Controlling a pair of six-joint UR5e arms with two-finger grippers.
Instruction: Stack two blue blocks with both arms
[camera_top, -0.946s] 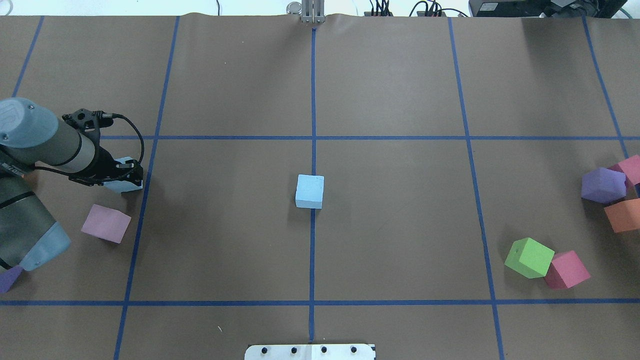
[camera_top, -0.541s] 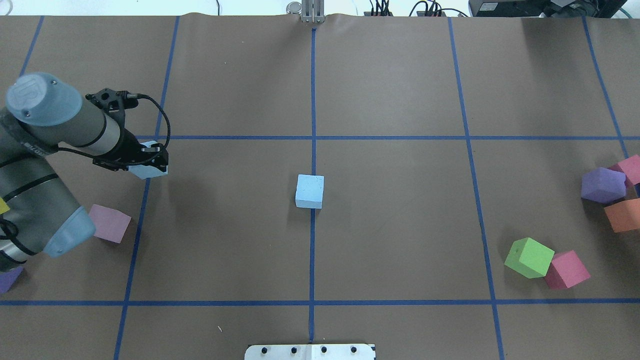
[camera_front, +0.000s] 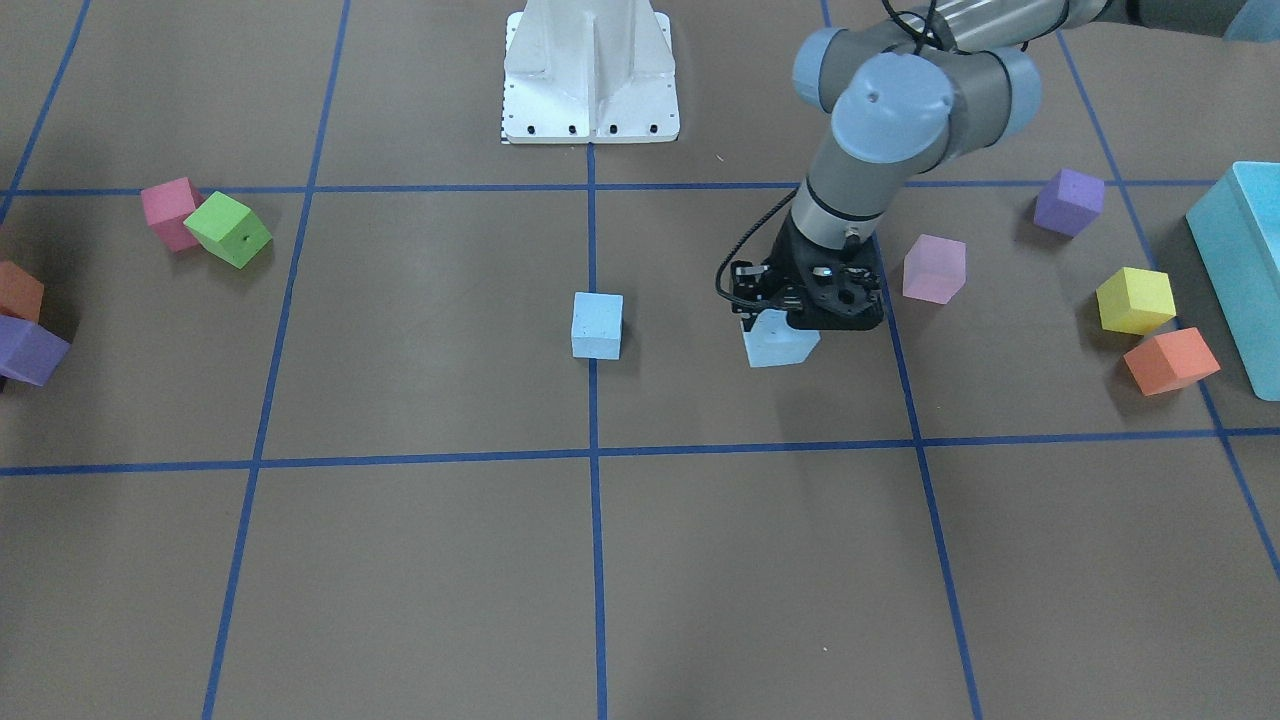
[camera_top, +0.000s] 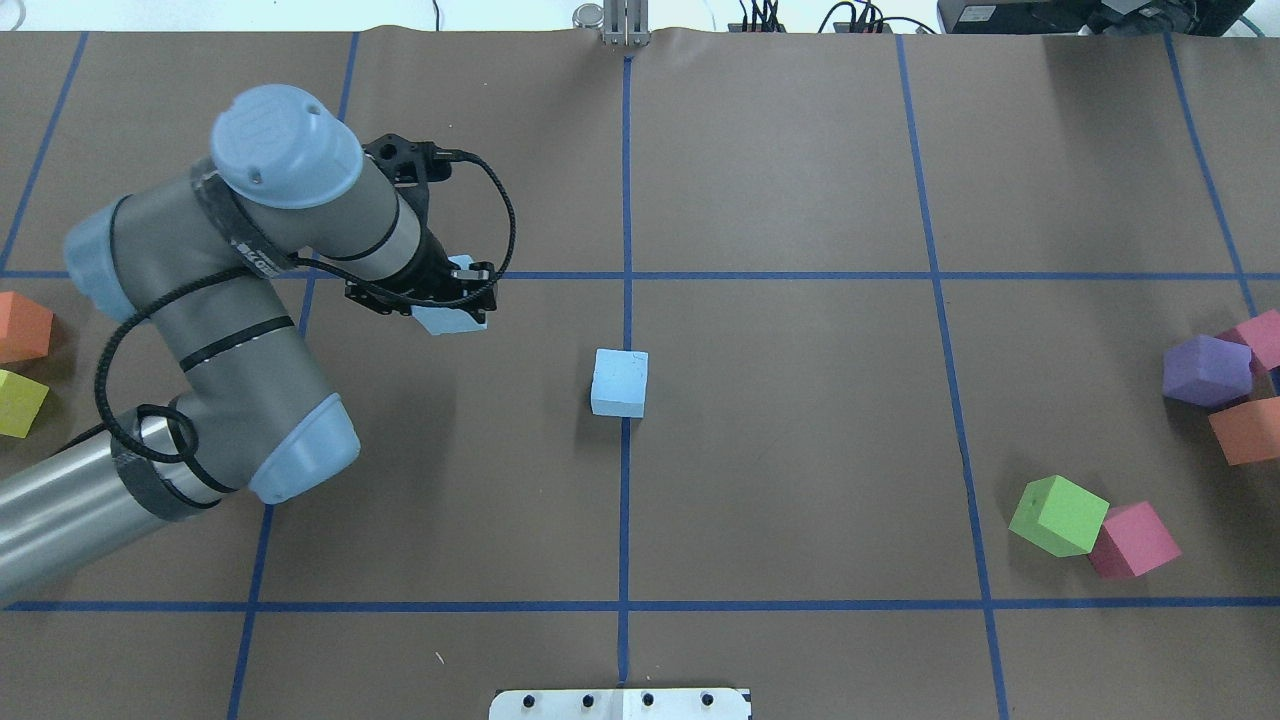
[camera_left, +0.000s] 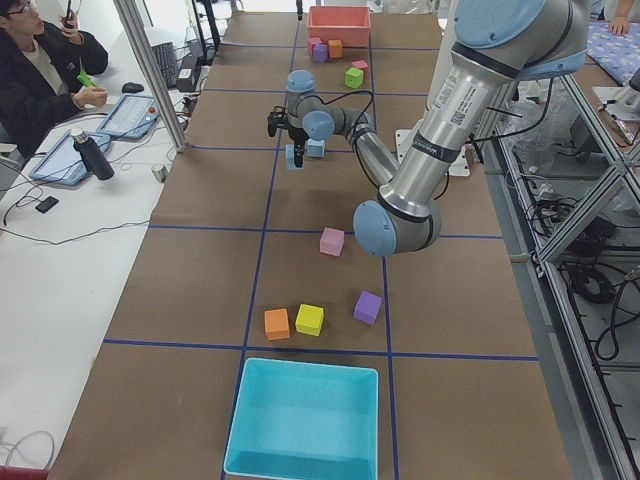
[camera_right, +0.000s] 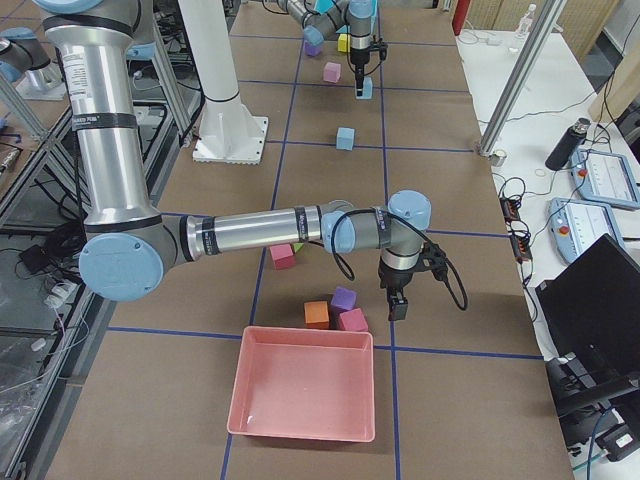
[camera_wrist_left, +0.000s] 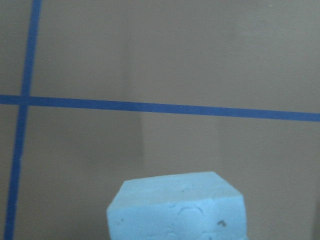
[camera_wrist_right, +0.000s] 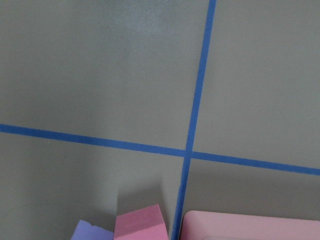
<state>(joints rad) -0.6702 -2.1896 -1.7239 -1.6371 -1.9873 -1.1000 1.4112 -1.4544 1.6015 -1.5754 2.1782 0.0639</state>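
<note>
One pale blue block (camera_top: 619, 382) rests on the centre line of the table; it also shows in the front view (camera_front: 597, 325). My left gripper (camera_top: 452, 303) is shut on the other blue block (camera_top: 450, 320) and holds it above the table, to the left of the resting block and slightly farther from the robot. The held block fills the bottom of the left wrist view (camera_wrist_left: 177, 207) and shows in the front view (camera_front: 778, 341). My right gripper (camera_right: 397, 305) shows only in the exterior right view, low over the table by a purple cube; I cannot tell whether it is open or shut.
On the robot's left are a pink cube (camera_front: 934, 268), purple cube (camera_front: 1068, 201), yellow cube (camera_front: 1135, 299), orange cube (camera_front: 1170, 360) and a turquoise box (camera_front: 1240, 270). On its right are a green cube (camera_top: 1058, 515), magenta cube (camera_top: 1133, 540) and a pink tray (camera_right: 300, 390).
My left arm has swung right and away from the robot, carrying the blue block from the table's left edge towards the centre. The resting blue block has not moved.
</note>
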